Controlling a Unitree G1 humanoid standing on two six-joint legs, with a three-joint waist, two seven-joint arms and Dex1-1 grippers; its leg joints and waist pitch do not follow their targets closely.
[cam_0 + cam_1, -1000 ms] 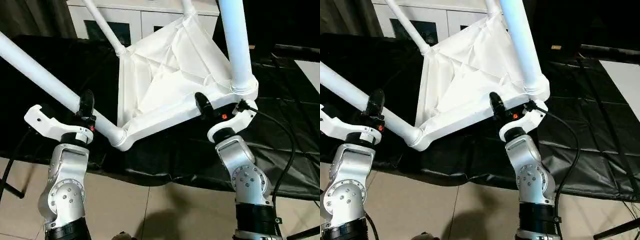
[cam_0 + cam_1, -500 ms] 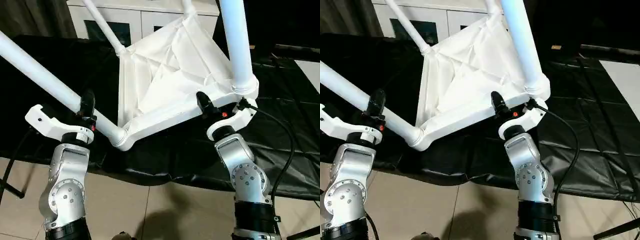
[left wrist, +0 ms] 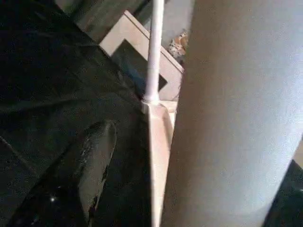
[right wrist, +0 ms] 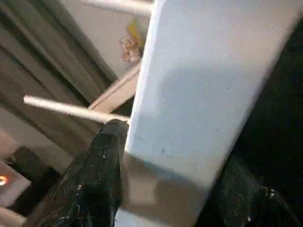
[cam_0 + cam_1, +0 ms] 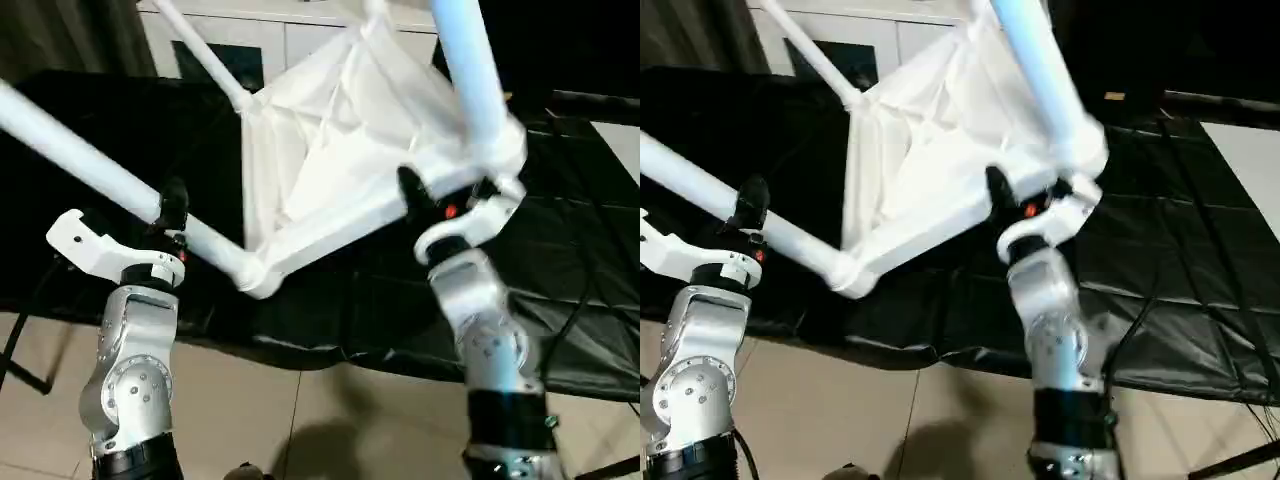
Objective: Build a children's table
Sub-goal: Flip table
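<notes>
I hold the children's table (image 5: pixel 340 160) tilted above the black-covered table (image 5: pixel 560 280), legs fitted. To turn it well, both arms must move together, no twisting at the sockets. Left gripper (image 5: pixel 172 212) is clamped on a leg (image 5: pixel 90 160); right gripper (image 5: pixel 425 200) grips the top's edge, forearm raised steeply.

The table (image 5: pixel 330 160) hangs tilted above the front edge of the work table (image 5: pixel 560 290), its underside toward the robot, one corner low at the front. A leg (image 5: pixel 90 160) runs from that low corner up to the left; the left gripper (image 5: pixel 172 215) sits on it. Another leg (image 5: pixel 470 70) rises from the right corner, the right gripper (image 5: pixel 425 200) at the top's edge just beside it. A cabinet (image 5: pixel 290 35) stands behind
</notes>
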